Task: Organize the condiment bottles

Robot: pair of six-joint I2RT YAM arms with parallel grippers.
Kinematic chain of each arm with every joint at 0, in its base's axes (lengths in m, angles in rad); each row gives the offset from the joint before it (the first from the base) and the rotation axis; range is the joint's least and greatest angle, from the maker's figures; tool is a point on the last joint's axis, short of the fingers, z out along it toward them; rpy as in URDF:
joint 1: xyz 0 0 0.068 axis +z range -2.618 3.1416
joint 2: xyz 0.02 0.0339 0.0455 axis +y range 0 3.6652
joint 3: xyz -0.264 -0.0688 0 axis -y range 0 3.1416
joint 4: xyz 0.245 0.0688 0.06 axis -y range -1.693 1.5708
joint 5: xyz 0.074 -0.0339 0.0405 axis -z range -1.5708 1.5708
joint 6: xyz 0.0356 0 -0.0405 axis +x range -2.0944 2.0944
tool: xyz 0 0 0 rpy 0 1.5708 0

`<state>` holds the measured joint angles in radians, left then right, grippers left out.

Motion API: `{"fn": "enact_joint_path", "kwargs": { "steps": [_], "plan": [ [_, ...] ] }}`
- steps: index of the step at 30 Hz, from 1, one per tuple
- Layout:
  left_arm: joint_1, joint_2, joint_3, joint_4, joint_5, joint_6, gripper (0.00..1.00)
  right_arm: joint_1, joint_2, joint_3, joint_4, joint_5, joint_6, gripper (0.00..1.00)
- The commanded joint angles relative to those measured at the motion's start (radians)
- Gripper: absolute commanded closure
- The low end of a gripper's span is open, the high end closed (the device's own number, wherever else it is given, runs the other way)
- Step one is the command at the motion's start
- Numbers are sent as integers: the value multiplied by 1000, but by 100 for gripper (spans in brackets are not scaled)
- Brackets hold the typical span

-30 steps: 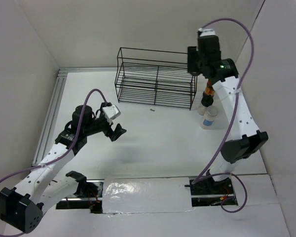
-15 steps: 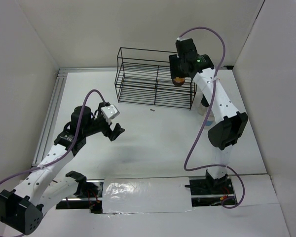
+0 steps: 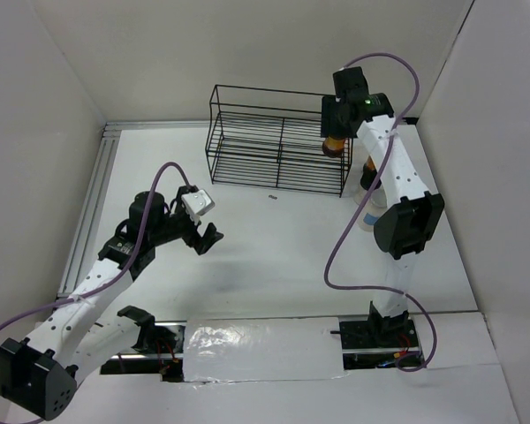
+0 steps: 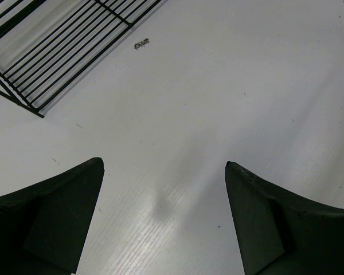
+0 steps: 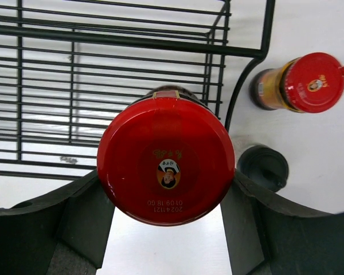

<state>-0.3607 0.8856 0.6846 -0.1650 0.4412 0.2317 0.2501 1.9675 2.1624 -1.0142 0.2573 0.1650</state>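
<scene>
R gripper (image 5: 166, 213) clamped on red-cap bottle (image 5: 165, 160), axis vertical | over rack (image 3: 274, 90) right end, shelf below | L gripper (image 4: 163, 167) wide open, bench (image 3: 291, 252) left, well apart

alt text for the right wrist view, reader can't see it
The round red cap of an amber-brown bottle fills the centre, clamped between the dark fingers of the right gripper. A black wire rack lies beyond it; at right, on the white table, stand a second red-capped amber bottle and a black-capped bottle.
</scene>
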Motion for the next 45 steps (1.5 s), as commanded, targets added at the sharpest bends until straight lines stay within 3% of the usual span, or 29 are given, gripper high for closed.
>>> {"fn": "enact_joint_path", "kwargs": {
  "steps": [1,2,3,6,11,15,20,31,32,33,36,38,40,42,43,45],
  "plan": [
    [3,-11,-7,18,1,-3,1,-12,-6,68,60,-38,15,79],
    [3,-11,-7,18,1,-3,1,-15,1,66,63,-44,16,74],
    [5,-10,-8,19,1,-6,1,-21,4,66,68,-44,15,60],
    [5,-11,-7,16,8,-8,1,-28,10,65,81,-43,13,33],
    [5,-10,-11,18,8,-6,1,-31,17,68,98,-65,5,8],
    [6,-10,-11,12,17,-12,1,-26,7,73,114,-76,-4,0],
    [6,-7,-13,7,17,-8,1,-12,-48,65,137,-63,-38,0],
    [12,-1,-22,22,31,-6,1,-31,-430,-110,256,-188,-127,0],
    [12,3,-22,24,30,-8,1,-50,-455,-162,281,-185,-124,8],
    [12,4,-22,27,28,-8,1,-66,-475,-194,308,-176,-117,22],
    [11,7,-22,36,18,-12,1,-156,-515,-275,394,-69,-30,100],
    [12,6,-17,36,2,-18,1,-225,-457,-266,365,-78,33,100],
    [12,1,-11,35,-37,-32,1,-328,-386,-205,278,-142,71,47],
    [14,-2,-8,28,-84,-51,1,-368,-291,-155,224,-220,80,6],
    [14,-2,-7,30,-146,-81,1,-371,-267,-150,218,-225,88,0],
    [20,-2,-14,32,-238,-135,1,-374,-222,-173,223,-196,90,0]
  ]
}}
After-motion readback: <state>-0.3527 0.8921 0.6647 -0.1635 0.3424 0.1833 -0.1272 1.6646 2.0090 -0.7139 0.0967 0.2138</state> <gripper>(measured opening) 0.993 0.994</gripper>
